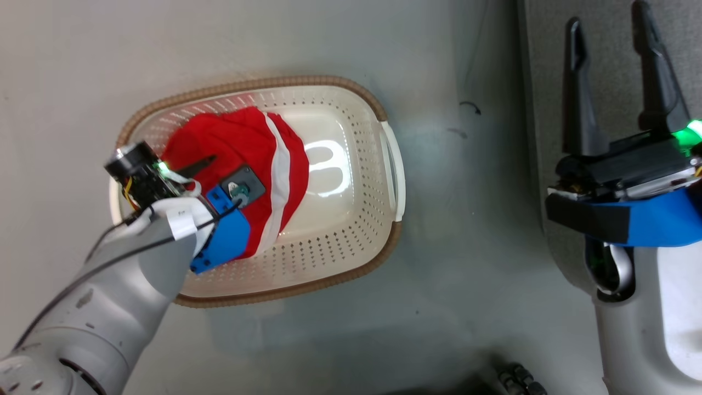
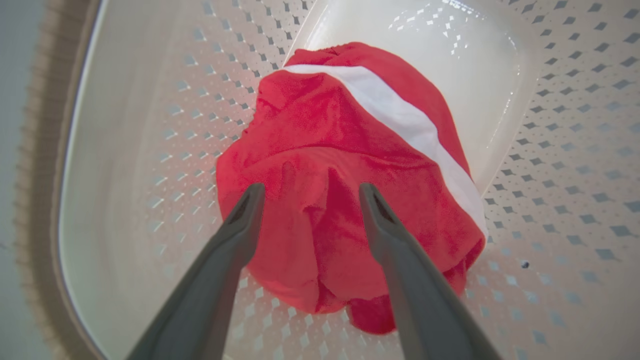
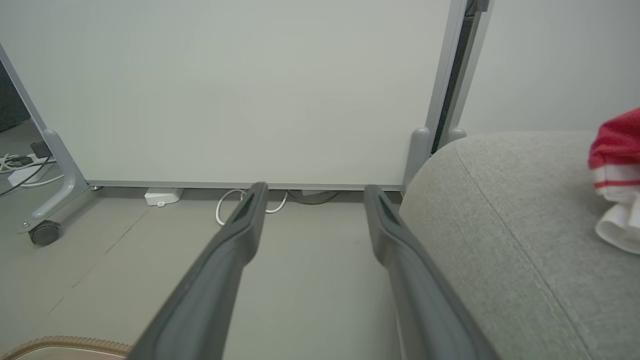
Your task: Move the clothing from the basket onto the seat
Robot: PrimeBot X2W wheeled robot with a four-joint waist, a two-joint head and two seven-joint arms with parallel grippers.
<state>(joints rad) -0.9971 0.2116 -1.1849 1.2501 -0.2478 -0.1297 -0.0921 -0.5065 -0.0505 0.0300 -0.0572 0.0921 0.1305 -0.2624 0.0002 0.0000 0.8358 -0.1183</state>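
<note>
Task partly done. Red-white piece (image 3: 614,145) lies on seat (image 3: 500,210). Red garment (image 2: 350,150) left in basket (image 1: 329,83). Left hand (image 2: 311,189) fingers apart, poised over garment, no grip yet. Right hand (image 1: 607,16) spread, empty, beside seat.

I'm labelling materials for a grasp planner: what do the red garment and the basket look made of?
Red garment: soft, fleecy matte fabric, judging by folds and nap. Basket: likely glossy moulded plastic, given glare and perforated walls; its brown rim looks woven.
</note>
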